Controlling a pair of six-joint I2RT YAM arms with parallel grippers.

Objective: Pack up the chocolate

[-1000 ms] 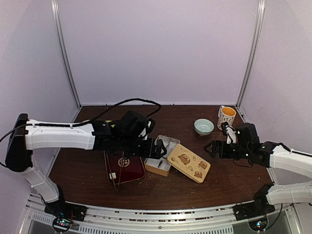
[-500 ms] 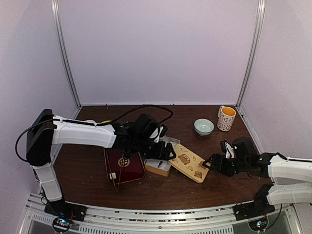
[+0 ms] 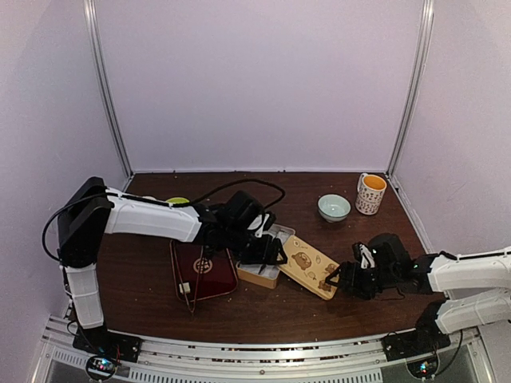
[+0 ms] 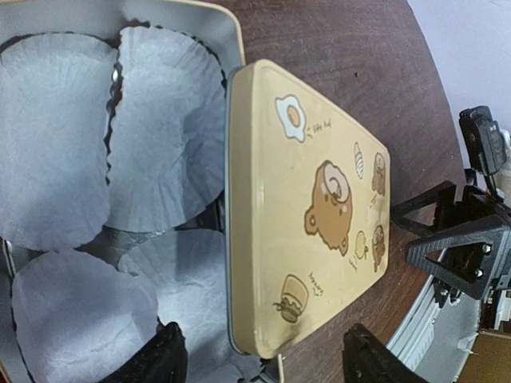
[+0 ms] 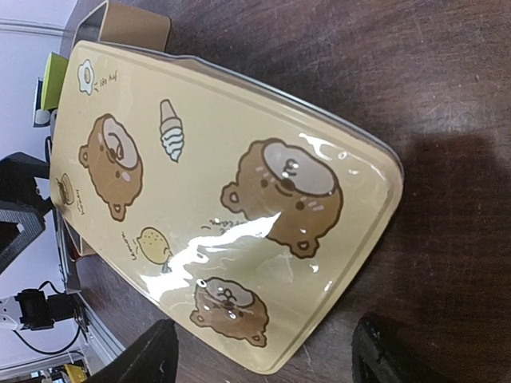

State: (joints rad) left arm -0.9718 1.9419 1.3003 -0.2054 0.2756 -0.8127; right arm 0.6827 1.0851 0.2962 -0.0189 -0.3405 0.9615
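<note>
No chocolate shows in any view. The open metal tin (image 4: 227, 48) holds several white paper cups (image 4: 164, 136), all empty as far as I can see. Its beige lid with printed bears (image 4: 311, 207) leans against the tin's right side and also shows in the right wrist view (image 5: 207, 175) and the top view (image 3: 309, 266). My left gripper (image 4: 267, 369) is open over the tin's edge and the lid's near corner; in the top view it (image 3: 271, 250) sits above the tin (image 3: 263, 259). My right gripper (image 5: 267, 355) is open, with the lid's right corner between its fingers (image 3: 335, 278).
A dark red tray (image 3: 204, 271) with a small pale cube (image 3: 184, 287) lies left of the tin. A pale green bowl (image 3: 334, 207) and a patterned mug (image 3: 370, 193) stand at the back right. A yellow-green object (image 3: 177, 201) shows behind the left arm.
My left arm has reached further right, over the tin. My right gripper has moved left and nearer, down to the lid's right corner. The lid and tin have not moved.
</note>
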